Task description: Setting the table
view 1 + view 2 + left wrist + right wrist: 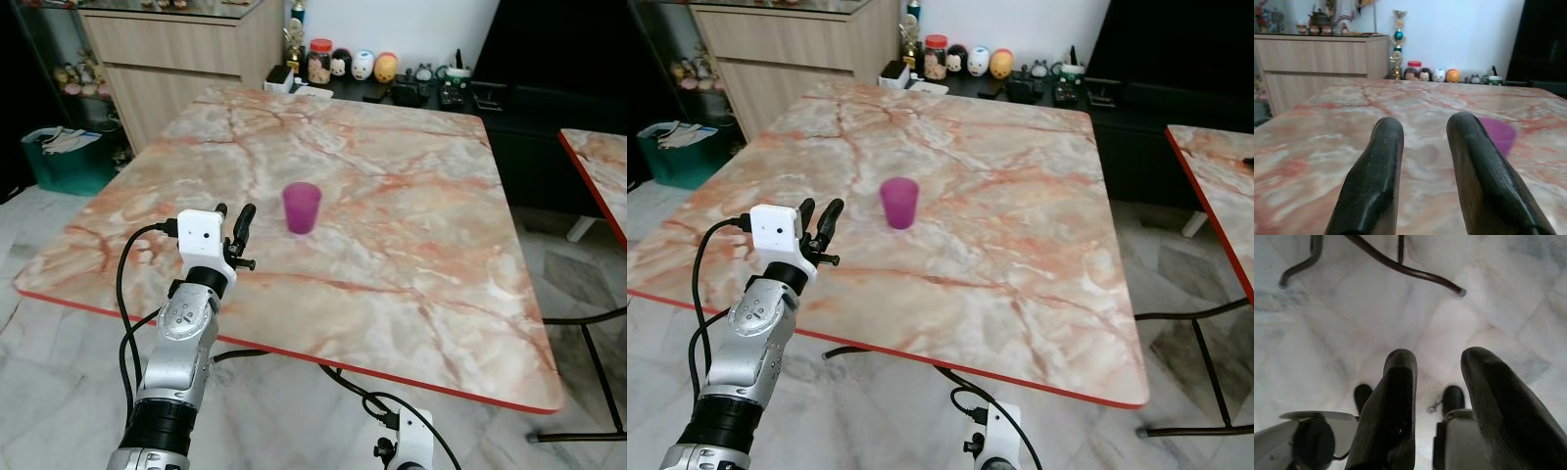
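A purple plastic cup (302, 208) stands upright near the middle of the marble table (411, 225). My left gripper (233, 221) hovers over the table's front left part, a short way left of the cup, open with nothing between its fingers. In the left wrist view the cup (1498, 134) shows partly behind one black finger (1484, 171). My right arm hangs below the table's front edge; its gripper (1437, 382) points down at the tiled floor, open and empty.
A wooden sideboard (176, 59) stands at the back left, with a teal bin (67, 157) beside it. Small figurines and jars (353, 65) line a dark low shelf behind the table. A second marble table (600, 166) is at the right. Metal table legs (1400, 267) cross the floor.
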You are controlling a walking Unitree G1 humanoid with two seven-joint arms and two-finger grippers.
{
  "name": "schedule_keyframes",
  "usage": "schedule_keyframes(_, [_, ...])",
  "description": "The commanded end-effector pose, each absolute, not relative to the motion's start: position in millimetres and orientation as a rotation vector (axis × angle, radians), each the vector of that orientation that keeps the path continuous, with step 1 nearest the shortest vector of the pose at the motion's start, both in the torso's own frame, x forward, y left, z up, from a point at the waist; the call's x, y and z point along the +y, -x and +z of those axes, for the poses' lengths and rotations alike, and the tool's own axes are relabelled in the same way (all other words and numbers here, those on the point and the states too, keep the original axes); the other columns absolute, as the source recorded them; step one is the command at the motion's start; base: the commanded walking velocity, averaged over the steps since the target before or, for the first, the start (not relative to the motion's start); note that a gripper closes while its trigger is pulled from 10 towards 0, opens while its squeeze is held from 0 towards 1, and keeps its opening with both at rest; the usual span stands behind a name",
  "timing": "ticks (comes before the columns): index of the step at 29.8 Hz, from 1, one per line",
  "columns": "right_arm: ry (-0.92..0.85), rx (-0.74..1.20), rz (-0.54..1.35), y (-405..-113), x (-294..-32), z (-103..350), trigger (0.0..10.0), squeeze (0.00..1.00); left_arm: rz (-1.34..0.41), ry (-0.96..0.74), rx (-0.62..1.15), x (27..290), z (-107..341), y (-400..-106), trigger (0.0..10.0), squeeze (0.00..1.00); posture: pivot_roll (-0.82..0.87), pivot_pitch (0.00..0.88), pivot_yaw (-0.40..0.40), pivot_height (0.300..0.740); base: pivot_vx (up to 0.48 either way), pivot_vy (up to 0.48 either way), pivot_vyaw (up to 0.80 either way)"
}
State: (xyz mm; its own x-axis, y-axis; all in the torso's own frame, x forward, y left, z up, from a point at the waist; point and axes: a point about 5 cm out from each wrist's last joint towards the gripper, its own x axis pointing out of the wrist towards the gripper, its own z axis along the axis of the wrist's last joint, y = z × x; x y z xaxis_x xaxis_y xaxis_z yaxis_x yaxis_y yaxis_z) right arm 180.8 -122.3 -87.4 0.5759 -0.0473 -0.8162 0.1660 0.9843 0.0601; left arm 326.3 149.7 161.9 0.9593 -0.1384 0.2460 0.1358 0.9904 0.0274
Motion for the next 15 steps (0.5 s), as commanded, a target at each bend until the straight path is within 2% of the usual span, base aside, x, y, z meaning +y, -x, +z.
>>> schedule_keyframes(1, [-0.132, 0.948, -0.13, -180.6, -123.0, -87.4, 10.0, 0.0, -0.149, -0.003, -0.249, 147.1, 165.0, -328.8, 10.0, 0.0, 0.09, 0.0, -0.025, 0.731, 0.0, 0.48, 0.0])
schedule_keyframes(3, [-0.132, 0.948, -0.129, -180.7, -122.9, -87.4, 10.0, 0.0, -0.15, -0.004, -0.254, 146.9, 165.9, -328.9, 10.0, 0.0, 0.09, 0.0, -0.024, 0.731, 0.0, 0.48, 0.0])
schedule_keyframes(15, [-0.132, 0.948, -0.13, -180.7, -123.2, -87.4, 10.0, 0.0, -0.155, -0.011, -0.266, 145.6, 168.3, -329.1, 10.0, 0.0, 0.1, 0.0, -0.024, 0.731, 0.0, 0.0, 0.0])
